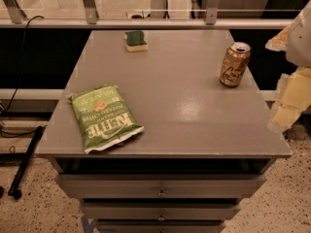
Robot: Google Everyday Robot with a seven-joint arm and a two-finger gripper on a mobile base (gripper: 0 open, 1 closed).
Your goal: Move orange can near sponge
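Grey table [194, 125] bears orange can [234, 64] upright, gripper [290, 98] off its right edge, open.

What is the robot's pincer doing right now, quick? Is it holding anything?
Pincer: at the picture's right edge, beside the table; open and holding nothing. The orange can stands on the table, apart from it.

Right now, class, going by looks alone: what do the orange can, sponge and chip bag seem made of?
Orange can: likely aluminium, glossy printed wall, bare silver top. Sponge: seemingly foam, matte dark green scrub layer over pale yellow base. Chip bag: probably plastic film, crinkled, slight sheen. The gripper hangs beyond the right edge of the table, near the can.
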